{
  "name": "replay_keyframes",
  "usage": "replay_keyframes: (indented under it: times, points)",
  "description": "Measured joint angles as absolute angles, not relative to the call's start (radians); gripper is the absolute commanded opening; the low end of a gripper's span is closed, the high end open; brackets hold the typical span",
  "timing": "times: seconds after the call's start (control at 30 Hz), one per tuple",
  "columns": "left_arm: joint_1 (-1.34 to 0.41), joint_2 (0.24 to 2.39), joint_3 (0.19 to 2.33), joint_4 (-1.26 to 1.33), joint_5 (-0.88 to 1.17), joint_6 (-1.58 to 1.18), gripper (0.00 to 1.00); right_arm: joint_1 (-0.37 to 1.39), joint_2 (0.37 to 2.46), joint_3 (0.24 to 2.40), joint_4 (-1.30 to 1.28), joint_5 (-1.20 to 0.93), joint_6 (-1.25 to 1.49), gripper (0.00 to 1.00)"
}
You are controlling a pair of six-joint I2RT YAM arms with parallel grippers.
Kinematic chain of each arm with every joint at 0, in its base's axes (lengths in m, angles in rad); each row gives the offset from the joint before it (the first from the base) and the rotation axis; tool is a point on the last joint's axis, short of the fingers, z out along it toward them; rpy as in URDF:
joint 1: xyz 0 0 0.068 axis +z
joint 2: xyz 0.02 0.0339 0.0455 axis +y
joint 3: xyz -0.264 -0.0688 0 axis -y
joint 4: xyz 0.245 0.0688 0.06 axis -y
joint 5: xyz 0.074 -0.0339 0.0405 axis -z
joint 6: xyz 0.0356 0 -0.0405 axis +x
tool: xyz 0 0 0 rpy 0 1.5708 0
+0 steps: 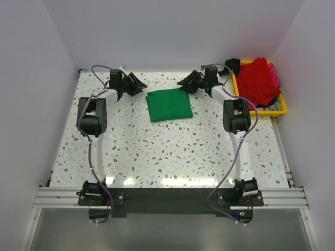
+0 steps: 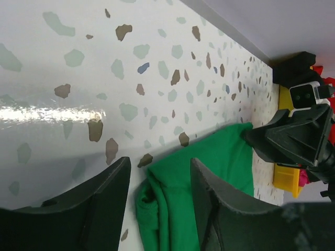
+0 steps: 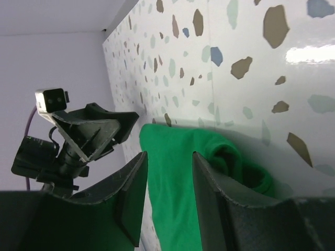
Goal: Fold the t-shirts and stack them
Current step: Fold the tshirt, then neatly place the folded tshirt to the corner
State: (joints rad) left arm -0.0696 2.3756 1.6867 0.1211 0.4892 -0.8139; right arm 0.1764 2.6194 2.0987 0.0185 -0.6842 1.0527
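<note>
A bright green t-shirt (image 1: 168,105) lies folded into a neat square at the far middle of the table. It also shows in the left wrist view (image 2: 209,178) and the right wrist view (image 3: 178,178). My left gripper (image 1: 140,83) is open and empty just off its far left corner; the jaws stand apart above the cloth edge (image 2: 159,180). My right gripper (image 1: 184,83) is open and empty just off its far right corner (image 3: 168,185). A red t-shirt (image 1: 256,81) and a pink one (image 1: 273,73) lie heaped in a yellow tray.
The yellow plastic tray (image 1: 280,109) stands at the far right against the wall. White walls close in the table at the back and both sides. The speckled tabletop (image 1: 172,151) stretches in front of the green shirt.
</note>
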Motion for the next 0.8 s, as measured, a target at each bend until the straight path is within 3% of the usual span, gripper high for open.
replay_keyframes:
  times: [0.4, 0.8]
  points:
    - [-0.068, 2.070, 1.449, 0.074, 0.479, -0.727, 0.60, 0.175, 2.582, 2.142, -0.076, -0.688, 0.989, 0.49]
    - [-0.223, 2.003, 1.341, -0.078, 0.325, -0.649, 0.61, 0.179, 2.077, 1.744, -0.161, -0.592, 0.831, 0.49]
